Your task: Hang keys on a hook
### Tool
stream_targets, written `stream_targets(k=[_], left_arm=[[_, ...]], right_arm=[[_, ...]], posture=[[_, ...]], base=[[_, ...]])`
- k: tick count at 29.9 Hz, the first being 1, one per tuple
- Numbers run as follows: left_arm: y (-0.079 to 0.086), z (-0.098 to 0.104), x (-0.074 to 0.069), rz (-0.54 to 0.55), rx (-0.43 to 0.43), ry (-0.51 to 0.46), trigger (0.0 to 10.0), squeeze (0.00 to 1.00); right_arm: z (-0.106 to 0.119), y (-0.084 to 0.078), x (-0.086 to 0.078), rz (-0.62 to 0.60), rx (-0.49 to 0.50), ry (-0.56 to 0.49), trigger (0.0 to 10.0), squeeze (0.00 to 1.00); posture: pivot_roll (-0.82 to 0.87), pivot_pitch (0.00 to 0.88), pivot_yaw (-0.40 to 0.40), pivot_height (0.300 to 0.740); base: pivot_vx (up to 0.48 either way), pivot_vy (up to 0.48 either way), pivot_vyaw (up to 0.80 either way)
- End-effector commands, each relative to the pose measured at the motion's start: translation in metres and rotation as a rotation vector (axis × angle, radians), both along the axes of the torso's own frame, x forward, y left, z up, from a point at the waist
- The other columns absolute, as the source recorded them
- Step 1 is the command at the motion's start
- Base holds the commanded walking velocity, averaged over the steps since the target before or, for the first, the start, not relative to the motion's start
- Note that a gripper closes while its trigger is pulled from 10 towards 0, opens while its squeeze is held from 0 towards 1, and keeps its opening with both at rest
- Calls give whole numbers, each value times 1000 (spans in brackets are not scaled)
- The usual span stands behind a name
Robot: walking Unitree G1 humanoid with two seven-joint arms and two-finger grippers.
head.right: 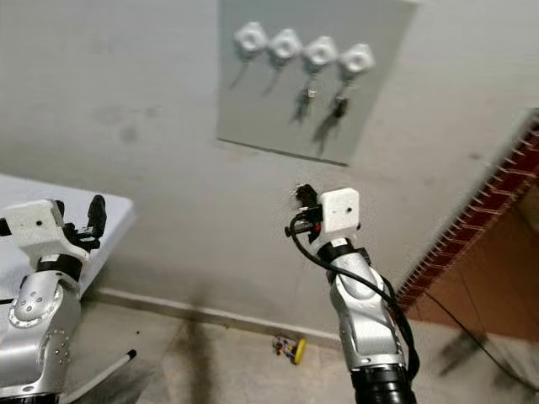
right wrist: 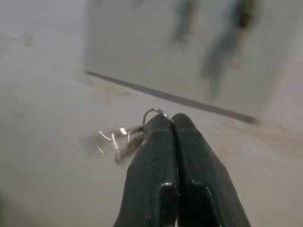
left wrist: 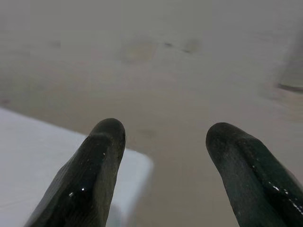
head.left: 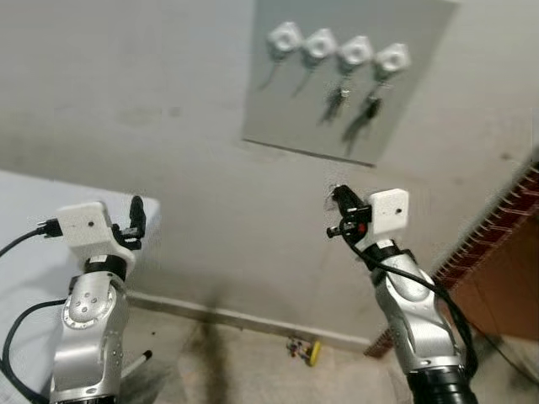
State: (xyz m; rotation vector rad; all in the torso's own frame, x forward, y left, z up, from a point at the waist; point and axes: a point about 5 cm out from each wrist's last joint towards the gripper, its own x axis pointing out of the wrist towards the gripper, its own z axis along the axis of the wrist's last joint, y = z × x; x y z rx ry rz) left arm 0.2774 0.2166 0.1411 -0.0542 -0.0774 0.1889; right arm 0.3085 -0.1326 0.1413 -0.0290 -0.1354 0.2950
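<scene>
A grey board (head.left: pixel 278 101) on the wall carries a row of white hooks. The two left hooks (head.left: pixel 285 38) (head.left: pixel 319 44) hang bare. Dark keys (head.left: pixel 337 101) (head.left: pixel 369 109) dangle from the two right hooks (head.left: pixel 354 51) (head.left: pixel 392 58). My right gripper (head.left: pixel 335 199) is raised in front of the wall, below the board's lower right corner. In the right wrist view it (right wrist: pixel 171 120) is shut on a key ring (right wrist: pixel 155 112), with blurred silvery keys (right wrist: pixel 116 142) beside the fingers. My left gripper (head.left: pixel 136 212) is raised at the left, open and holding nothing (left wrist: pixel 163 135).
A white tabletop (head.left: pixel 25 219) reaches in from the left under my left arm. A red brick edge and brown panel (head.left: pixel 505 252) stand at the right. On the floor by the baseboard lie a small yellow item (head.left: pixel 310 350) and a white rod (head.left: pixel 139 362).
</scene>
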Motion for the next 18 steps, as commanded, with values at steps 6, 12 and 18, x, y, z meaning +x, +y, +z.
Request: stream_targets(k=[6,12,18], left_arm=[[-10,-3,-1,-35,7,37,10000,0],[-12,-4,-2,-41,13,53,10000,0],[-12,-3,-2,-53,18,61,10000,0]], right_arm=[[-11,-13,1,-88,-2,86,10000,0],[-12,-16,-2,-106,4,89,10000,0],[-13,-16,-5,-117,12,93,10000,0]], posture=[[-61,6,-45,740],[-63,16,-32,740],[-68,24,-16,740]], base=[[0,0,0],[0,0,0],[0,0,0]])
